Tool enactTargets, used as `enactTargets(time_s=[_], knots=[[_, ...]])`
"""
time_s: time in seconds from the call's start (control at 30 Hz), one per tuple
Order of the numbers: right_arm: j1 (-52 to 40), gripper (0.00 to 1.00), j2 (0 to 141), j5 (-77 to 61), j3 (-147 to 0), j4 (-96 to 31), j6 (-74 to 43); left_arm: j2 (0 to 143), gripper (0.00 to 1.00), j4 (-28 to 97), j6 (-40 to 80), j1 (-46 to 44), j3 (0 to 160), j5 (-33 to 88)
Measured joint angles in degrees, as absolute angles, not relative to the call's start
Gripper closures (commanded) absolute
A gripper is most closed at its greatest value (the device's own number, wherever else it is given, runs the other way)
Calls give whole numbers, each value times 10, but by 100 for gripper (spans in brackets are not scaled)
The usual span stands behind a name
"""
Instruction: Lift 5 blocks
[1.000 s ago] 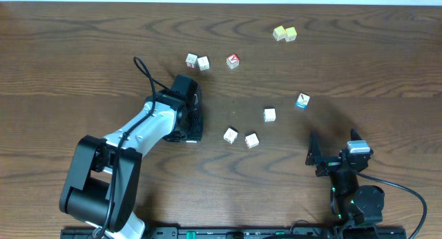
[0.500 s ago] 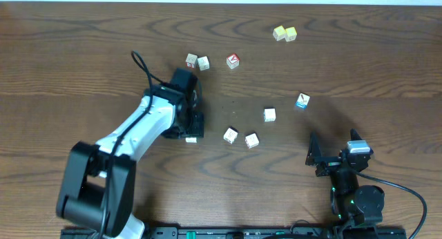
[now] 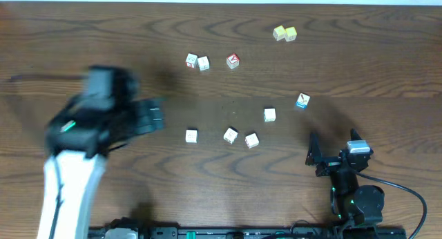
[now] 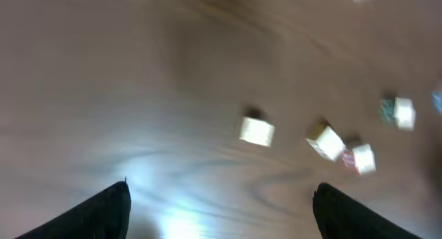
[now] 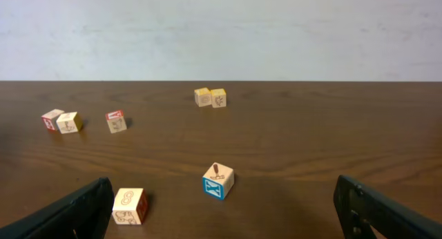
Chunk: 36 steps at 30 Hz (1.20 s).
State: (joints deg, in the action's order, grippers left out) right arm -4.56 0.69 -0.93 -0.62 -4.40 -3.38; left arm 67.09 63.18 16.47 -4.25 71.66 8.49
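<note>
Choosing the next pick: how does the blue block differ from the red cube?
Colour: the blue block shows a bright blue side face with a white letter, while the red cube has a red top face.
Place: in the right wrist view the blue block sits close to the camera, while the red cube lies far back.
Shared: both are small cubes resting on the wood, with nothing touching them.

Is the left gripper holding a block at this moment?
No: in the left wrist view the left gripper stands open and empty, and the nearest block lies on the table ahead of it.
</note>
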Motion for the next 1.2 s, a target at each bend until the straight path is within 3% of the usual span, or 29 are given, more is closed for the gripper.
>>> enactTargets(time_s=[0.27, 0.67, 0.83, 0.93, 1.07, 1.2], knots=[[-46, 1, 7, -7, -4, -13, -36, 562, 15, 709, 182, 106, 717, 54], [-46, 1, 7, -230, -4, 278, -328, 560, 15, 718, 182, 111, 717, 53], [-46, 1, 6, -274, -18, 413, -383, 561, 15, 718, 182, 112, 717, 54], [-46, 1, 9, -274, -73, 321, -361, 561, 15, 718, 182, 112, 717, 54], [-45, 1, 69, -262, -236, 25, -261, 562, 15, 718, 182, 112, 717, 54], [-44, 1, 218, -199, -441, -281, -159, 561, 15, 718, 182, 112, 717, 53]])
